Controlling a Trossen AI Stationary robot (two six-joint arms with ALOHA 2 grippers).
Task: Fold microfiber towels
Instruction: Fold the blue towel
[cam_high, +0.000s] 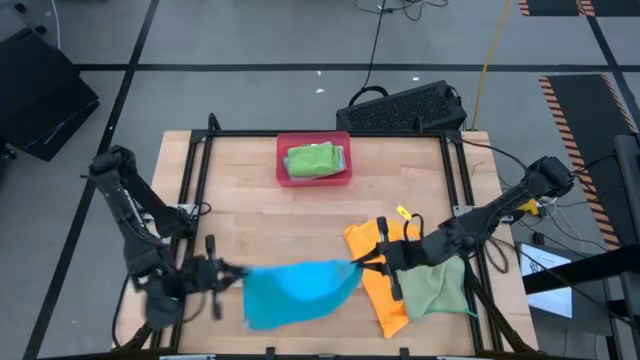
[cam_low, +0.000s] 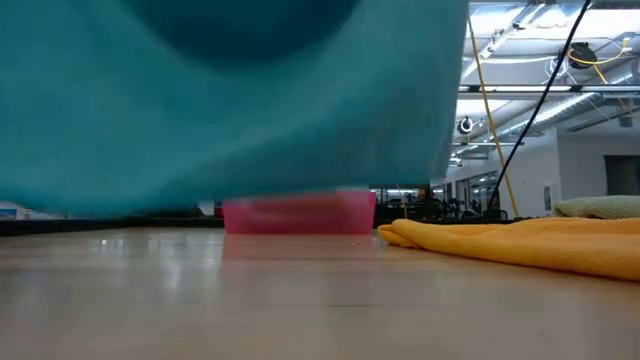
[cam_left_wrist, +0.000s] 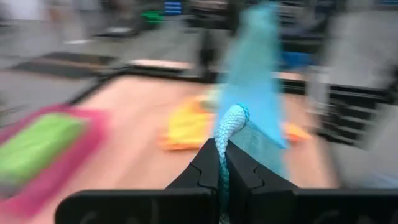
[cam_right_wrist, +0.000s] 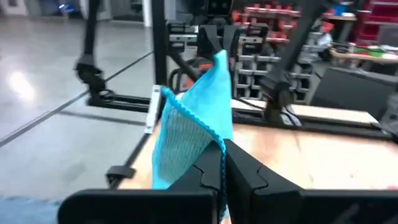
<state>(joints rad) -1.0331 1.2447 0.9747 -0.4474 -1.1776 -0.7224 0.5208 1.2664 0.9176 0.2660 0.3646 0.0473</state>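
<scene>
The wooden table (cam_high: 260, 215) fills most of the scene, framed by a black rail, and the work is going on along its near edge. The biggest thing in play is the blue towel (cam_high: 298, 292), stretched between the two arms and lifted clear of the wood: from table height it hangs like a curtain with a gap beneath it. It looks held this way so that it can be spread flat or doubled over, so I would say the fold on this one is only starting.

Next to it, under the right arm, lie an orange towel (cam_high: 380, 275) and a pale green towel (cam_high: 436, 287) overlapping it, both loose and apparently waiting their turn. At the far side sits a pink tray (cam_high: 283, 150) with a bright green towel (cam_high: 313, 160) folded inside, probably where finished ones go.

The left gripper (cam_left_wrist: 222, 163) is pinched tight on one bunched corner of the blue cloth. The right gripper (cam_right_wrist: 222, 163) is clamped just as tightly on the opposite edge, the fabric rising out from between its fingers.
</scene>
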